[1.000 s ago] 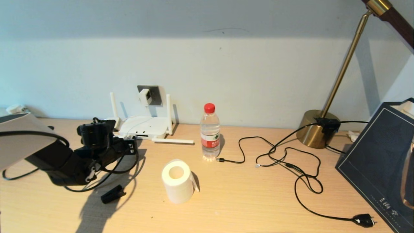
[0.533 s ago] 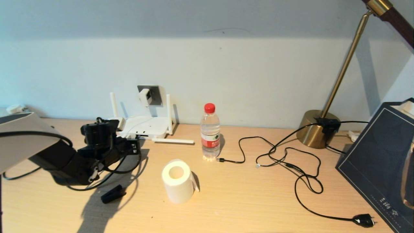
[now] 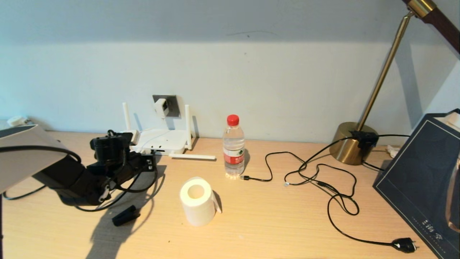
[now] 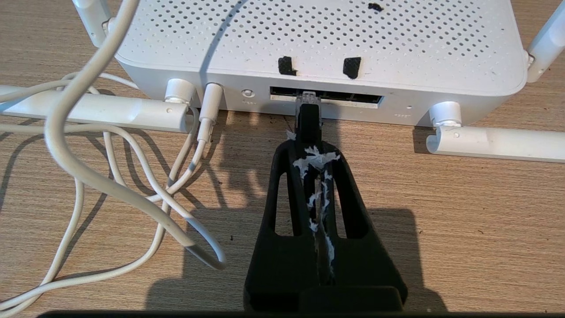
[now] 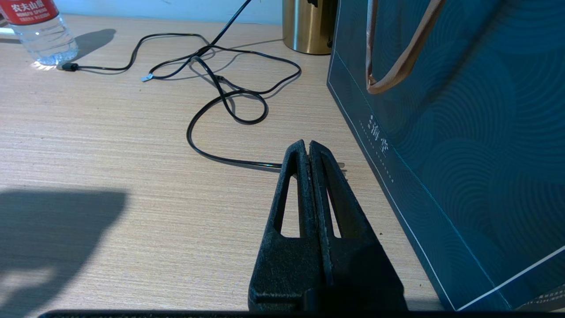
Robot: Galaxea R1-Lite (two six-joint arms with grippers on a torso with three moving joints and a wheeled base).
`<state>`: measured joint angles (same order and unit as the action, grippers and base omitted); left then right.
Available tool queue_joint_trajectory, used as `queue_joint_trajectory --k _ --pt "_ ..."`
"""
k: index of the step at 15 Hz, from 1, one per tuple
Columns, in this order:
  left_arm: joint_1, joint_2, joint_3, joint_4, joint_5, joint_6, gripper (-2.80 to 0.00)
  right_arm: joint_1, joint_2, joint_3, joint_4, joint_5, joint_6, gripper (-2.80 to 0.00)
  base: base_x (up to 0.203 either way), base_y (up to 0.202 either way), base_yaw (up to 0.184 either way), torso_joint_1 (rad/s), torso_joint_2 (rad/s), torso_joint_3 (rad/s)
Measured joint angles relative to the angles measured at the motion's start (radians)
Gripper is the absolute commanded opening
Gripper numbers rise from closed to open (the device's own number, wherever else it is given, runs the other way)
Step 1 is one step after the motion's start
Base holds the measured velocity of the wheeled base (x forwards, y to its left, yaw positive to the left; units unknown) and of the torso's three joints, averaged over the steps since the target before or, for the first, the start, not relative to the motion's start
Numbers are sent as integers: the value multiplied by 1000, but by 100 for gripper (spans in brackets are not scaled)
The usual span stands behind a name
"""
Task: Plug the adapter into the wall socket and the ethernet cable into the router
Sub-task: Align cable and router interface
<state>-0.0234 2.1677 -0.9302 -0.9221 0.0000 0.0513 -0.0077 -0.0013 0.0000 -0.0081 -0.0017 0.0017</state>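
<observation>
From my seat the desk runs wide. The router sits at ten o'clock under the wall socket, the adapter in it. My left gripper is clamped on the ethernet cable, its clip at the port; the cable's run is hidden. My right gripper, pinched closed and empty, shows only on its own wrist camera.

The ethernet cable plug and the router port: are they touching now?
Touching. In the left wrist view the ethernet cable plug, pinched by the left gripper, has its clear tip inside the router port.
</observation>
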Motion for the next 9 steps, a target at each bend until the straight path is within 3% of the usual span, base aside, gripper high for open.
queue_joint_trajectory --k 9 --pt "2 1 -1 0 0 -3 -280 0 0 0 0 0 0 -280 0 0 0 0 0 0"
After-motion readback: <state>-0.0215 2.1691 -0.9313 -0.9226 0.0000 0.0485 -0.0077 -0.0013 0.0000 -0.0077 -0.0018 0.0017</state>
